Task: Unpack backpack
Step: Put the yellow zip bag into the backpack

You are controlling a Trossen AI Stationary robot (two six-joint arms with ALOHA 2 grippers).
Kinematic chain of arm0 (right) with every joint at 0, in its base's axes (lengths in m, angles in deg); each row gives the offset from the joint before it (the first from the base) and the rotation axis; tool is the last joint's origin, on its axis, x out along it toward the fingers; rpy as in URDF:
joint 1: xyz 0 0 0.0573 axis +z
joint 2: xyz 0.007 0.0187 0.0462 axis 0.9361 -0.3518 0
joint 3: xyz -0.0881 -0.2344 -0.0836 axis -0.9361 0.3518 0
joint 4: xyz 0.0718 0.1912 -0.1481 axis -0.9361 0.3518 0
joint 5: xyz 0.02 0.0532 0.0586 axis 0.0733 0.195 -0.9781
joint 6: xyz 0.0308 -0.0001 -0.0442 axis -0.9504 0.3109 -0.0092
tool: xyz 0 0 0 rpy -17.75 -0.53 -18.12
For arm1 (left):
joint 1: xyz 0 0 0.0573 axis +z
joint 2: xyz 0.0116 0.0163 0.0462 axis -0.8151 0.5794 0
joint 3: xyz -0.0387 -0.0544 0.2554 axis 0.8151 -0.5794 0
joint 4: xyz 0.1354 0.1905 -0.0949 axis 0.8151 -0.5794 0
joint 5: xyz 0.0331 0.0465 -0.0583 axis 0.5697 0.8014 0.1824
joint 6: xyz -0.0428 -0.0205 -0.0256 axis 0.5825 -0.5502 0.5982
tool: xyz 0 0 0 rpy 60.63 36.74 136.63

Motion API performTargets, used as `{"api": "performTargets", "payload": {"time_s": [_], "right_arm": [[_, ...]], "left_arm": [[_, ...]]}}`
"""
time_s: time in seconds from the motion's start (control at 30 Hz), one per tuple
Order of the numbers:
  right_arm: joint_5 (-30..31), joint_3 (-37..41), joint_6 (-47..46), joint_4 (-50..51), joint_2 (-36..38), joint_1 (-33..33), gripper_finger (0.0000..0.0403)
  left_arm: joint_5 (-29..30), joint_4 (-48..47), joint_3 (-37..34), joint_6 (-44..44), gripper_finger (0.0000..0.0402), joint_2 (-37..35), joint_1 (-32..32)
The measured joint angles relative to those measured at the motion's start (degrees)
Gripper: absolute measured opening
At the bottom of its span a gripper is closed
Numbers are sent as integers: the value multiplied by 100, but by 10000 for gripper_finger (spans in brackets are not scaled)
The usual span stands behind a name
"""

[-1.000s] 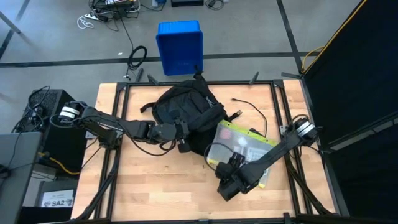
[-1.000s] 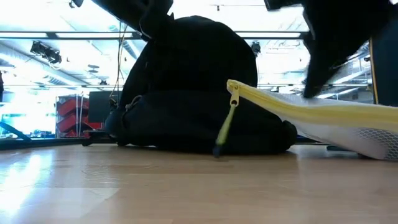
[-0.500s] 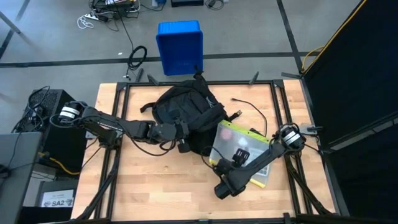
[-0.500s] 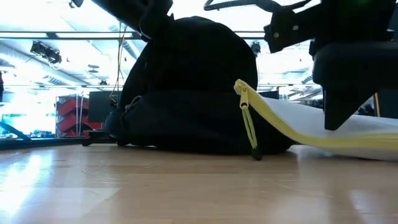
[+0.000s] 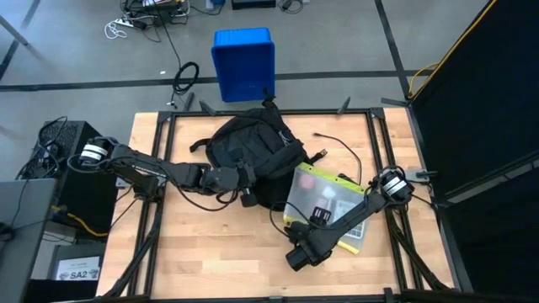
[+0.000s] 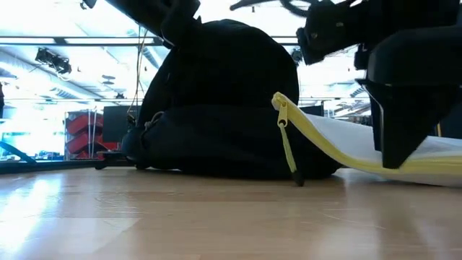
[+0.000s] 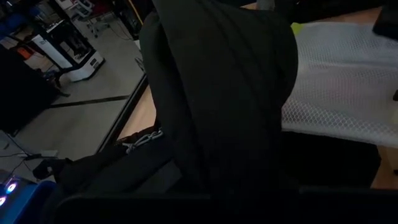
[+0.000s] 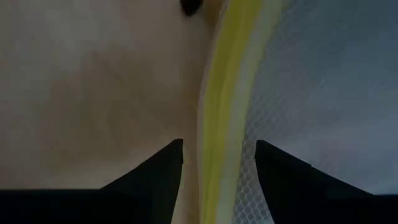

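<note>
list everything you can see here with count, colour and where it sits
large black soft fabric backpack: one, black, table middle toward the far edge
flat mesh zip pouch with yellow-green edging: one, white mesh and yellow, right of the backpack, one end against it
thin black cable: one, black, on the table right of the backpack
wooden table: one, light wood with black frame
blue plastic bin: one, blue, on the floor beyond the table
left claw: one, dark, shut, at the backpack's near left side
right claw: one, dark, fingers straddling the pouch's yellow edge; grip unclear
</note>
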Motion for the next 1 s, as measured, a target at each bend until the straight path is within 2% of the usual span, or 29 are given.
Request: {"api": "performTargets", "payload": {"time_s": [0.17,0.3,0.4,0.5,0.6,0.8,1.0], "right_arm": [[-105,0,257,-818,0,-26,251],[412,0,690,-1577,0,-20,317],[851,0,661,-1408,0,-54,360],[1292,0,406,-1022,0,-161,384],[1572,2,148,-800,4,-316,387],[1641,-181,-66,15,15,-531,359],[1750,-75,50,-422,15,-799,344]], "left_arm": [[0,-38,0,0,0,0,0],[0,-42,0,0,0,0,0],[0,-97,0,2,0,0,0],[0,-184,0,0,0,0,0],[0,-192,0,2,0,0,0],[2,-247,0,0,0,-2,0],[0,-245,0,0,0,-2,0]]}}
